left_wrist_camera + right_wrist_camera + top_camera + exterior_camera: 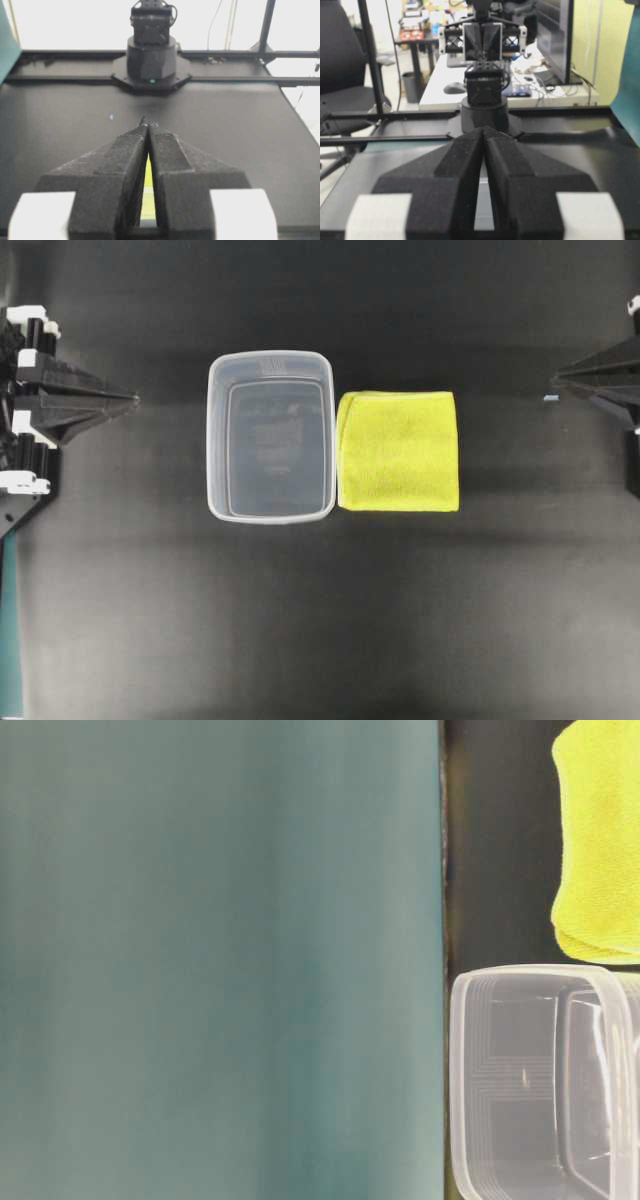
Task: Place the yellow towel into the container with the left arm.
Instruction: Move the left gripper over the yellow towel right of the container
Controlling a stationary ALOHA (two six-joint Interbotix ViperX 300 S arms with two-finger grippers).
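The yellow towel [398,451] lies folded flat on the black table, its left edge touching the right side of the container [212,440]. The container is a clear tub, upright and empty, at the table's middle. The table-level view shows the towel [600,840] and the tub's rim [460,1070]. My left gripper [132,398], with white clips, is shut and empty at the far left, well apart from the tub. In its wrist view [148,126] a yellow sliver of towel [148,185] shows between the fingers. My right gripper [556,381] is shut and empty at the far right, also in its wrist view [484,131].
A teal panel [220,960] fills the left of the table-level view. The right arm's base [151,55] stands at the far end of the table in the left wrist view. The left arm's base [483,100] stands opposite in the right wrist view.
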